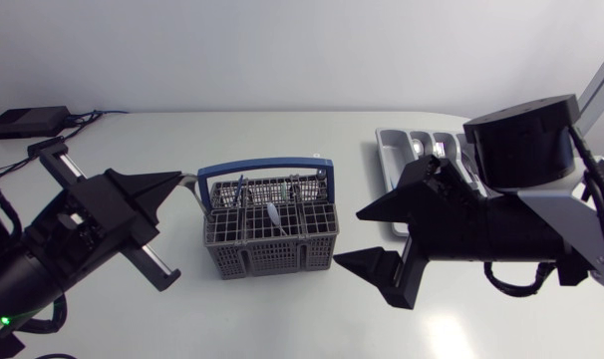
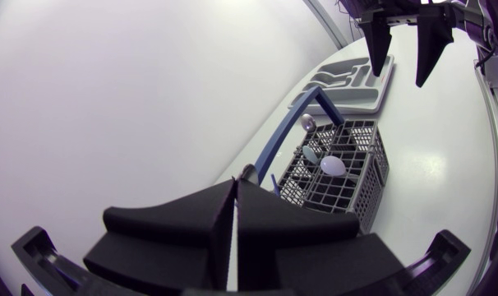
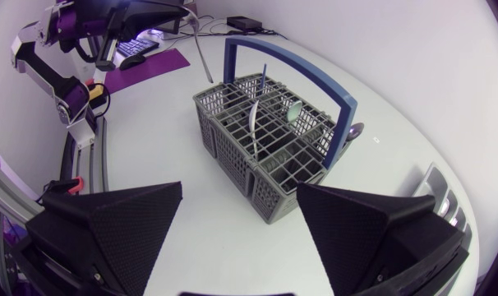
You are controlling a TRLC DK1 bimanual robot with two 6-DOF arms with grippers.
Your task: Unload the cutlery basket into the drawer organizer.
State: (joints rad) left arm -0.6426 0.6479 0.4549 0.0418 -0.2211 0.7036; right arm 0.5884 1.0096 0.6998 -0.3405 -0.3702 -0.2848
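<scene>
A grey cutlery basket [image 1: 272,239] with a blue handle [image 1: 265,166] stands near the middle of the white surface [image 1: 232,130], loaded with a white spoon [image 1: 272,212] and a metal spoon, a pale green piece and a blue piece standing upright in its compartments. The left gripper [image 1: 174,181] sits just beside the basket's handle, its fingers pressed together on a thin metal piece of cutlery [image 1: 189,181]; what kind of piece cannot be told. The right wrist view shows that piece [image 3: 201,53] hanging down from the closed fingers beyond the basket's far corner. The right gripper [image 1: 377,237] hovers on the basket's other side, near but not touching it, its fingers spread wide with nothing between them. The grey drawer organizer [image 1: 394,150] lies on the surface behind the right arm, which partly hides it, and apart from the basket.
</scene>
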